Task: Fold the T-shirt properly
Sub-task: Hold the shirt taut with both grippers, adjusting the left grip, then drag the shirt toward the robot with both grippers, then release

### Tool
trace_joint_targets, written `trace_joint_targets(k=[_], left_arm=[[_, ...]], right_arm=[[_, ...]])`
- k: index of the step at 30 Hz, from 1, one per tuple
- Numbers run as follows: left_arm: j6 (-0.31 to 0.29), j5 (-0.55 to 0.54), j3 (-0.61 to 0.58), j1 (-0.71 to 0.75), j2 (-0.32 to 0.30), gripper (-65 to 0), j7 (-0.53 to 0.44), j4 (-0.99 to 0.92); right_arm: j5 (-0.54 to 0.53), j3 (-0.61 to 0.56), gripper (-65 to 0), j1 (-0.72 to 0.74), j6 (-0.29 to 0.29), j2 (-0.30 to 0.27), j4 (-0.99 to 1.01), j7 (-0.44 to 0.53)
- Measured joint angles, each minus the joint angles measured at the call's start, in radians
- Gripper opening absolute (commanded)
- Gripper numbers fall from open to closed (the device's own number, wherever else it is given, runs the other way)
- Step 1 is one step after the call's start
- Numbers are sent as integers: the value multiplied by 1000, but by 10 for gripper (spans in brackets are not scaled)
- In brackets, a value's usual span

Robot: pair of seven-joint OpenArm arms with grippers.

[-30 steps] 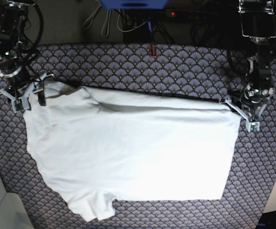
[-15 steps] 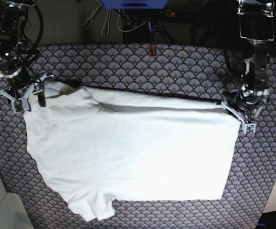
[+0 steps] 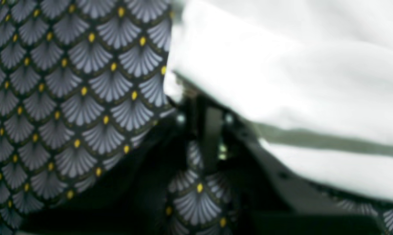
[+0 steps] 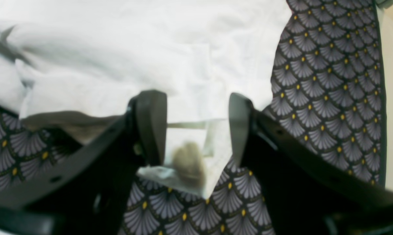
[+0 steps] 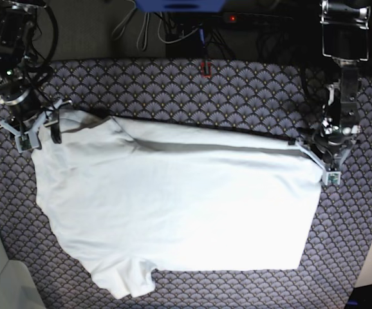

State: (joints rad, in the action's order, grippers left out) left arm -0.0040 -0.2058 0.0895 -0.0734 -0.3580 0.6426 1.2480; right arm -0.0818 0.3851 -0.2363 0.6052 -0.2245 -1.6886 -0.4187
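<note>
Cloth fills most of my base view: the T-shirt lies spread on the patterned table cover, its upper part folded over along a long crease, one sleeve sticking out at the bottom. From up there I see both my arms at the shirt's upper corners, but not how my jaws stand.

My right gripper is clear only in its wrist view: the two dark fingers stand apart with a thin corner of the shirt lying between them, on the cover. The cloth seems to brush the one finger; I cannot tell whether the other touches it. So that tool is partly open, not clamped.

My left gripper sits at the shirt's upper corner on the base view's right. Its wrist view is blurred: I make out dark gripper parts under a thick white fold of shirt, with the cover to the side. That tool is nearly shut and still closing, and the white fold sits right at its tip, but the blur hides whether cloth is actually pinched.
</note>
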Motion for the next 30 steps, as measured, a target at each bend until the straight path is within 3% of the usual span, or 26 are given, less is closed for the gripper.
trace_joint_targets(k=[21, 24, 30], left_arm=[[0, 3, 6, 93, -2, -645, 40, 166], [-2, -2, 49, 107, 3, -645, 42, 166], [-8, -5, 87, 113, 3, -645, 42, 166]], right_arm=[[-3, 59, -334, -44, 0, 4, -66, 0], [-4, 59, -331, -42, 0, 4, -32, 3], [-3, 112, -293, -68, -3, 12, -26, 2]])
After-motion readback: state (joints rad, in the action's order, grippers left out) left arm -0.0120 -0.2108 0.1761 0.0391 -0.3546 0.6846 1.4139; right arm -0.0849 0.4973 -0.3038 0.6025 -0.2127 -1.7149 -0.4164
